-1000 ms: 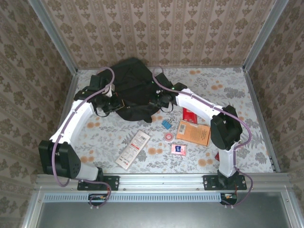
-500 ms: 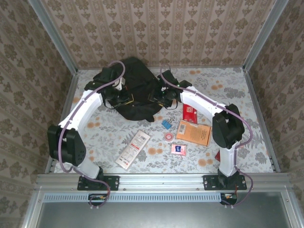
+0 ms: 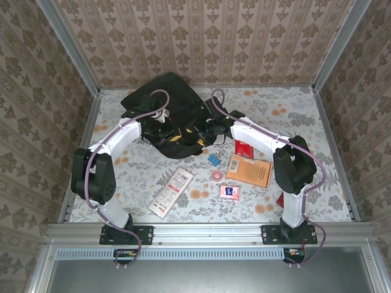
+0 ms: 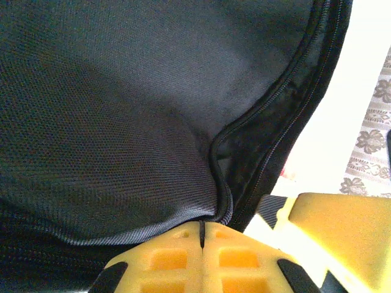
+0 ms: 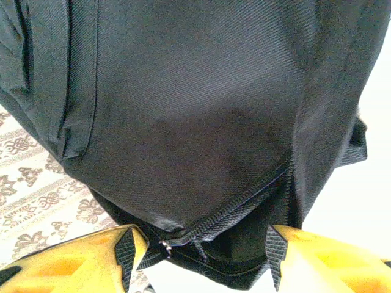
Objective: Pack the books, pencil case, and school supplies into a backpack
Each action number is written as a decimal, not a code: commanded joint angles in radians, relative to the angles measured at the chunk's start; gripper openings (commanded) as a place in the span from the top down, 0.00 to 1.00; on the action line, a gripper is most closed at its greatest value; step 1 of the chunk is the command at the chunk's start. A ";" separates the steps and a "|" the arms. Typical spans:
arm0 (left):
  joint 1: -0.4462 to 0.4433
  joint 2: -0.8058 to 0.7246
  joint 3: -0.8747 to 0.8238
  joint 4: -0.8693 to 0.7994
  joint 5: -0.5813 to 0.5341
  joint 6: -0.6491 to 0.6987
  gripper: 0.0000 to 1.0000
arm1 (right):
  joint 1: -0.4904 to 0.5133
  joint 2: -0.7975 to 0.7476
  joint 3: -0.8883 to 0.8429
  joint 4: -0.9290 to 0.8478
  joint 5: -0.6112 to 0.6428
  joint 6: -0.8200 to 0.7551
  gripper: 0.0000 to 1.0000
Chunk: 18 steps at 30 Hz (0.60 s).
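Observation:
The black backpack [image 3: 165, 110] lies at the back of the table. My left gripper [image 3: 164, 129] [image 4: 201, 227] is shut on a thin dark edge of the backpack [image 4: 122, 110] beside its zip. My right gripper [image 3: 209, 127] [image 5: 201, 244] is open, its jaws either side of a zipped corner of the backpack [image 5: 183, 110], with the zip pull [image 5: 164, 246] near the left finger. On the table lie the orange book [image 3: 248, 170], the red book [image 3: 244, 148], a blue block [image 3: 214, 159], a pink tape ring [image 3: 217, 175] and a pink-and-blue packet [image 3: 229, 191].
A long white flat pack with red print [image 3: 171, 191], possibly the pencil case, lies near the front left. A red thing [image 3: 280, 200] is partly hidden behind the right arm. Papered walls and metal rails close in the table.
The right gripper has opened from shut at the backpack's right side. The left arm has swung inward, its gripper staying shut, and the backpack's front edge has shifted rightward.

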 commanded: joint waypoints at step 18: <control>0.085 -0.112 -0.074 0.065 0.063 -0.059 1.00 | 0.076 -0.076 -0.162 0.038 -0.030 0.040 0.47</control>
